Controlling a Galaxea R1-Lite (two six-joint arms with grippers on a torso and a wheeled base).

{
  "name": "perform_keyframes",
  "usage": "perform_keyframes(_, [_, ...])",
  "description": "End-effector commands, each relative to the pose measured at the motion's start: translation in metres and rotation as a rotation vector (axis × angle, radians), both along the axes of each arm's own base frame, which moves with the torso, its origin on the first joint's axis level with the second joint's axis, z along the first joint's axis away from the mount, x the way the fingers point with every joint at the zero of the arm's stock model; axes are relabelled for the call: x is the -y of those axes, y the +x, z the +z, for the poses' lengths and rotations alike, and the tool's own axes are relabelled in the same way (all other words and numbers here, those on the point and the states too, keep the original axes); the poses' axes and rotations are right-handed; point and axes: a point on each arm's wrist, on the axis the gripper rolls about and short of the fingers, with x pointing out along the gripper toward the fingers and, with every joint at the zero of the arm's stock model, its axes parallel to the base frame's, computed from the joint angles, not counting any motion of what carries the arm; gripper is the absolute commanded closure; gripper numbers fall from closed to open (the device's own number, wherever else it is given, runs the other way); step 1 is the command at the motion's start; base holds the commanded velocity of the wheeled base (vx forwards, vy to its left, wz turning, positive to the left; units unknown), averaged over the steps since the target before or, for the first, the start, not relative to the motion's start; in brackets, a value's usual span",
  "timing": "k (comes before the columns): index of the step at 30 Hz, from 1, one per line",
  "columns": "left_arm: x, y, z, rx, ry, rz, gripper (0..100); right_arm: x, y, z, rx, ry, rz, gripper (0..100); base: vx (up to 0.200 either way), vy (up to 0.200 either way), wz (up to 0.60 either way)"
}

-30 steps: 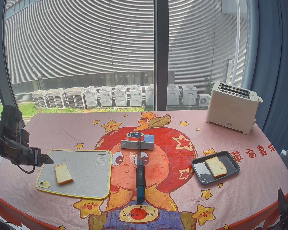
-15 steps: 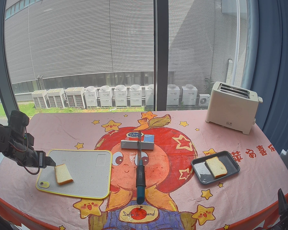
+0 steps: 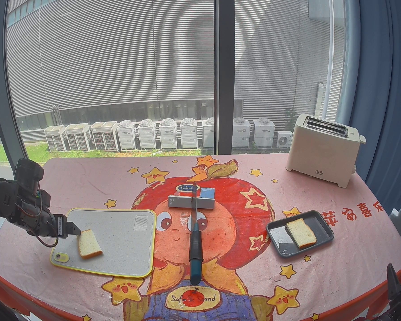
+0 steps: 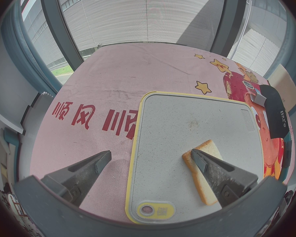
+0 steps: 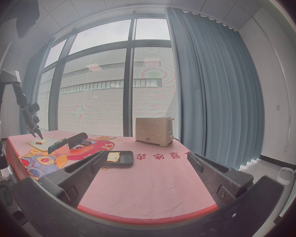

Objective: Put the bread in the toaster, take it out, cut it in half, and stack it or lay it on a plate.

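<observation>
The left gripper [image 4: 150,154], fingers apart, is low over the left edge of the board [image 3: 120,239], one finger at the bread [image 3: 89,243] lying there. Further right come the knife [image 3: 195,246], a second slice [image 3: 300,232] on the tray [image 3: 320,226], the toaster [image 3: 324,149], and the right gripper [image 5: 147,158], fingers also apart

We see the cutting board [image 3: 120,241] near the tabletop's [image 3: 356,255] front left corner, a bread slice [image 3: 89,243] on its left part. The knife [image 3: 195,241] lies mid-tabletop, its blade across a block [image 3: 182,201]. Right of the knife, a tray [image 3: 318,225] holds a second slice [image 3: 301,233]. The toaster [image 3: 324,149] stands at the back right corner.
</observation>
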Motion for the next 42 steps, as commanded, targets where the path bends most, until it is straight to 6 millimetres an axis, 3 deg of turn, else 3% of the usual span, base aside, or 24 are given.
perform_keyframes(1, [0.0,-0.001,0.001,0.004,0.001,-0.001,0,0.0,0.0,-0.005,0.0,0.0,0.001,0,0.0,0.0,0.0])
perform_keyframes(12, [0.009,-0.012,0.017,0.058,0.004,-0.037,0,0.0,0.0,-0.005,-0.001,0.0,0.001,0,0.0,0.0,0.0])
perform_keyframes(31, [0.013,-0.014,0.007,0.021,0.009,-0.048,0,0.0,0.0,-0.005,0.0,0.0,0.001,0,0.0,0.0,0.0])
perform_keyframes(42, [0.009,-0.004,-0.01,-0.045,0.005,-0.04,0,0.0,0.0,-0.005,0.0,0.0,0.001,0,0.0,0.0,0.0])
